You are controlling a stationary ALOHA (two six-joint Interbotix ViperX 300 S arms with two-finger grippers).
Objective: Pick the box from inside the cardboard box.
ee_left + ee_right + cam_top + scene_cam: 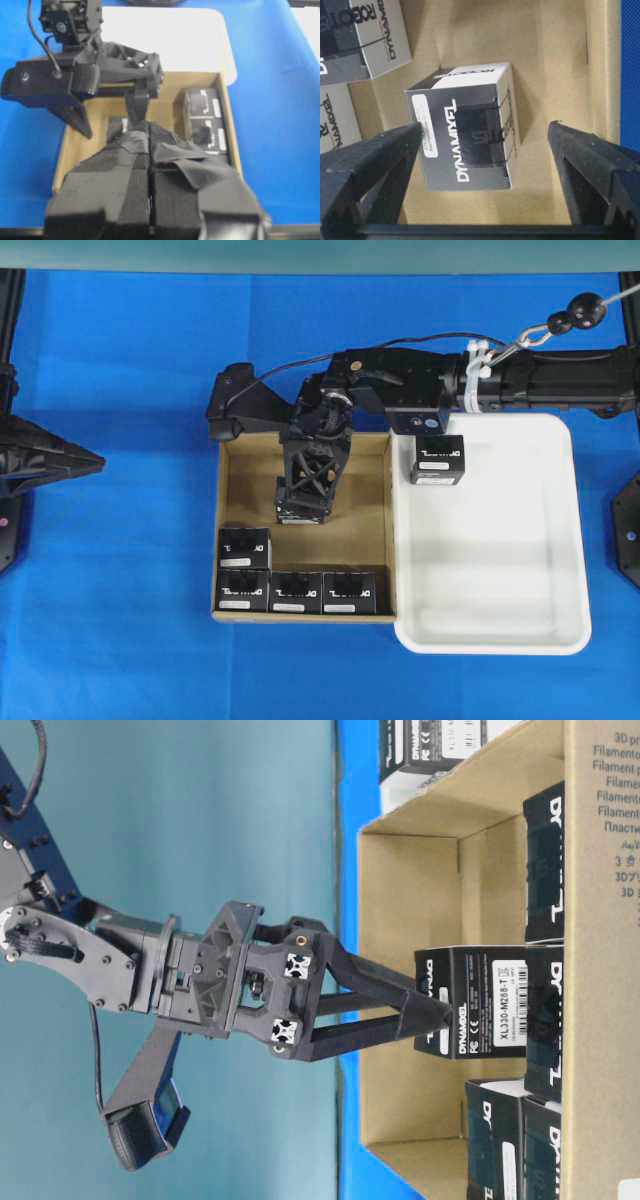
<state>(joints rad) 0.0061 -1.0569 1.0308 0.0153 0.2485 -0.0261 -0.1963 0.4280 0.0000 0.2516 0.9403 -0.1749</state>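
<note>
Cardboard box [228,530]: brown corrugated carton, roughly square, low walls, matte interior, resting on a blue table [120,540]. Contents: four small black rectangular boxes with white lettering and white labels, grouped at the near-left corner in the overhead view, three in a row along the near wall [295,592] and one [244,548] behind the leftmost; plus one separate box [465,132] standing alone nearer the carton's middle.

White plastic tray [520,635]: smooth, glossy, rounded corners, set just beside the carton's right wall. Contents: one black box [437,459] of the same kind at its far-left corner.

Right claw [485,165]: black, latticed fingers, reaching across into the carton from the right arm. Jaws spread wide. The separate box lies between the fingers; in the wrist view one finger [375,155] is at or against the labelled side, the other stands apart from the box. The table-level view shows the fingertips at the box's edge; firm contact cannot be judged.

Left claw [149,190]: black, fabric-taped pads [180,170], pressed together, holding nothing, positioned at the left of the table, outside the carton.
</note>
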